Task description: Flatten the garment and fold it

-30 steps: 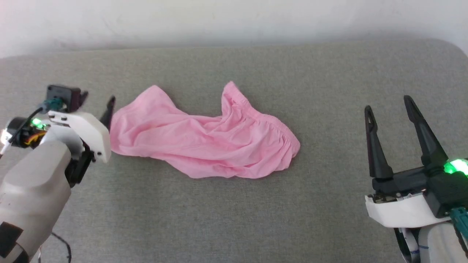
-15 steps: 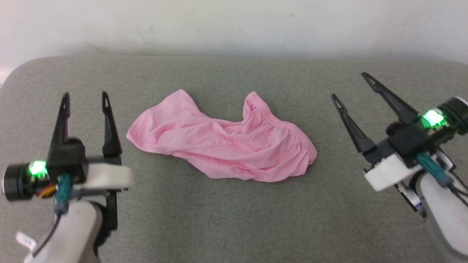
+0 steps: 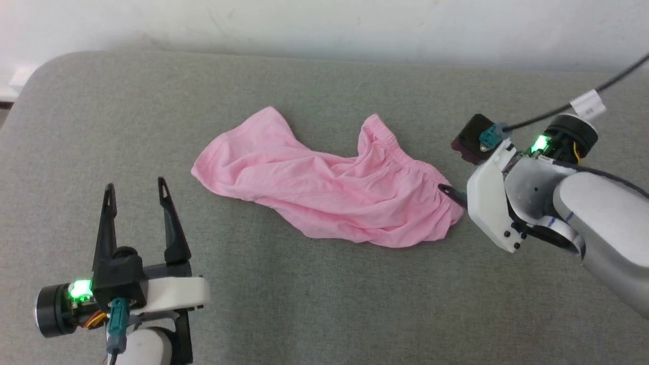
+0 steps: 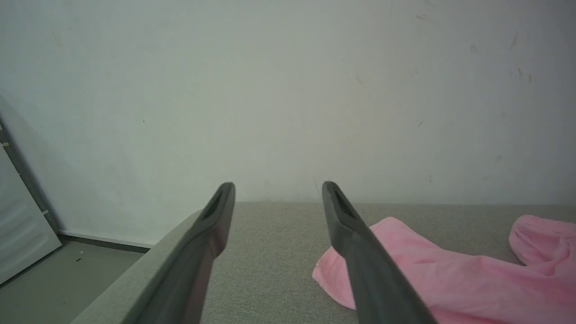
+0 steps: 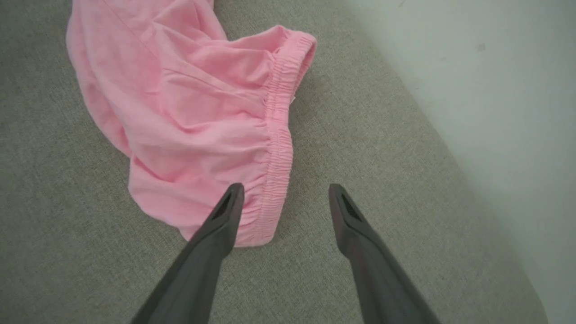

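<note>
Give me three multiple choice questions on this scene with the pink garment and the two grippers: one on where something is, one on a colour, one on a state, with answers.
1. Which part of the garment lies closest to the right gripper?
A. The gathered waistband
B. The plain end without gathers
C. A sewn-on pocket

2. What colour is the padded surface under the garment?
A. Red
B. Grey
C. Black

3. How is the left gripper now?
A. Shut on the garment
B. Open, holding nothing
C. Shut and empty

Answers:
1 A: in the right wrist view its fingertips sit at the gathered edge.
2 B: grey fabric surrounds the cloth in the head view.
3 B: its fingers stand apart, clear of the cloth.
</note>
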You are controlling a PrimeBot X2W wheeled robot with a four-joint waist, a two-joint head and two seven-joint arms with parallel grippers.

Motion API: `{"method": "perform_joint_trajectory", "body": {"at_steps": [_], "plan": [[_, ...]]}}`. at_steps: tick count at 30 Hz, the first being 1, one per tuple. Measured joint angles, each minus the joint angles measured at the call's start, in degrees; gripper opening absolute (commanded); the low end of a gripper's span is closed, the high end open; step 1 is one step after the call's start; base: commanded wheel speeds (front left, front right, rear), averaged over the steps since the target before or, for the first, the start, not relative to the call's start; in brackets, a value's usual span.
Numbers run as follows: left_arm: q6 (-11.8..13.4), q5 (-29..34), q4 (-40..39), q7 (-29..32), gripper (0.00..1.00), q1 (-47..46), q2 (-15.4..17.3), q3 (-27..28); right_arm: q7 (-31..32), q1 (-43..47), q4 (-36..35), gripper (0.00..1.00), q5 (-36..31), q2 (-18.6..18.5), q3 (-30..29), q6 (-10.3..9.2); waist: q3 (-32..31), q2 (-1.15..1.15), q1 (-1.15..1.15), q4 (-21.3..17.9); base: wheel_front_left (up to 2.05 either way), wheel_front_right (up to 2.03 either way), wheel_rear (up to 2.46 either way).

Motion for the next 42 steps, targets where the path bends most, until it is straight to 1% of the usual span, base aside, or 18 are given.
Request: {"method": "perform_joint_trajectory", "body": {"at_steps": [2, 3, 4, 7, 9, 12, 16, 17, 18, 19, 22, 24, 27, 30, 33, 36, 39, 42], "plan": [[-1.1, 1.0, -0.2, 0.0, 1.0, 0.0, -1.3, 0.7, 3.0, -2.1, 1.5, 1.0, 3.9, 0.0, 2.6, 0.0, 0.8, 0.0, 0.0, 0.5, 0.0, 0.0, 0.0], [-1.6, 1.6, -0.3, 0.0, 1.0, -0.1, -1.9, 0.9, 4.1, -3.3, 2.7, 1.0, 4.4, -0.1, 4.2, 0.0, 1.1, 0.0, 0.0, 0.9, 0.0, 0.0, 0.0], [-2.2, 2.0, -0.3, 0.0, 1.0, -0.1, -2.5, 1.1, 4.7, -4.4, 3.7, 1.0, 4.4, -0.2, 6.0, 0.01, 1.5, 0.0, 0.0, 1.2, 0.0, 0.0, 0.0], [-3.8, 2.7, -0.2, 0.0, 1.0, -0.1, -4.5, 1.4, 5.1, -5.8, 7.3, 1.0, 6.8, 0.3, 8.8, 0.0, 2.7, 0.0, 0.0, 2.1, 0.0, 0.0, 0.0], [-5.0, 3.1, 0.0, 0.0, 1.0, -0.3, -5.6, 1.9, 4.4, -6.1, 9.5, 1.0, 7.2, 0.9, 11.3, 0.01, 3.6, 0.0, 0.0, 2.7, 0.0, 0.0, 0.0], [-6.2, 3.6, 0.3, 0.0, 1.0, -1.3, -7.0, 3.0, 2.6, -5.7, 12.9, 1.0, 9.2, 2.1, 13.4, 0.01, 5.0, 0.0, 0.0, 3.5, 0.0, 0.0, 0.0], [-7.8, 4.1, 0.7, 0.0, 1.0, -2.2, -8.2, 4.4, -0.8, -5.4, 14.7, 1.0, 10.0, 3.0, 14.0, -0.05, 6.5, 0.0, -0.01, 4.1, 0.0, 0.0, 0.0], [-8.1, 4.2, 0.9, 0.0, 1.0, -2.2, -8.3, 4.8, -1.7, -5.4, 14.7, 0.27, 10.1, 3.1, 14.0, -0.05, 6.7, 0.0, 0.0, 4.0, 0.0, 0.0, 0.0], [-8.4, 4.5, 1.1, 0.0, 1.0, -2.1, -8.5, 5.2, -2.8, -5.4, 14.7, 0.27, 10.1, 3.2, 14.1, -0.07, 6.9, 0.0, 0.0, 3.9, 0.0, 0.0, 0.0], [-8.5, 4.8, 1.3, 0.0, 1.0, -2.1, -8.6, 5.7, -4.0, -5.4, 14.5, 0.0, 10.0, 3.2, 14.2, -0.07, 6.9, 0.0, 0.0, 3.7, 0.0, 0.0, 0.0], [-9.1, 5.5, 1.6, 0.0, 1.0, -2.0, -9.1, 6.8, -9.0, -4.7, 13.1, 0.0, 9.9, 2.8, 15.4, -0.05, 6.4, 0.0, 0.01, 3.2, 0.0, 0.0, 0.0], [-9.3, 5.6, 1.8, 0.0, 1.0, -1.2, -9.2, 7.7, -12.1, -3.6, 11.4, 0.0, 9.8, 1.9, 16.0, -0.05, 5.6, 0.0, 0.01, 2.8, 0.0, 0.0, 0.0], [-9.6, 5.8, 1.9, 0.0, 1.0, 0.8, -9.2, 8.8, -16.5, -1.9, 7.3, 0.0, 9.5, -1.0, 16.2, -0.04, 3.8, 0.0, 0.0, 2.0, 0.0, 0.0, 0.0], [-10.1, 6.1, 1.9, 0.0, 1.0, 2.7, -9.2, 9.7, -19.1, 0.4, 2.0, 0.0, 9.5, -5.1, 15.9, -0.04, 1.9, 0.0, -0.01, 0.5, 0.0, 0.0, 0.0], [-10.6, 6.1, 1.7, 0.0, 1.0, 3.9, -9.3, 10.2, -19.6, 4.9, -3.3, 0.0, 11.1, -9.2, 15.2, -0.04, 0.4, 0.0, -0.01, -1.4, 0.0, 0.0, 0.0], [-11.1, 6.6, 1.6, 0.0, 1.0, 4.3, -9.6, 10.3, -18.4, 10.7, -5.9, 0.0, 10.0, -12.2, 15.2, -0.04, -0.8, 0.0, -0.02, -3.3, 0.0, 0.0, 0.0], [-11.5, 6.9, 1.6, 0.0, 1.0, 4.6, -9.9, 10.3, -17.5, 17.7, -6.1, 0.0, 9.9, -12.8, 14.6, -0.04, -1.6, 0.0, -0.01, -4.9, 0.0, 0.0, 0.0], [-11.6, 7.1, 1.6, 0.0, 1.0, 4.6, -10.2, 10.2, -17.6, 23.3, -4.7, 0.0, 8.8, -12.1, 12.7, -0.04, -2.3, 0.0, -0.02, -6.0, 0.0, 0.0, 0.0]]}}
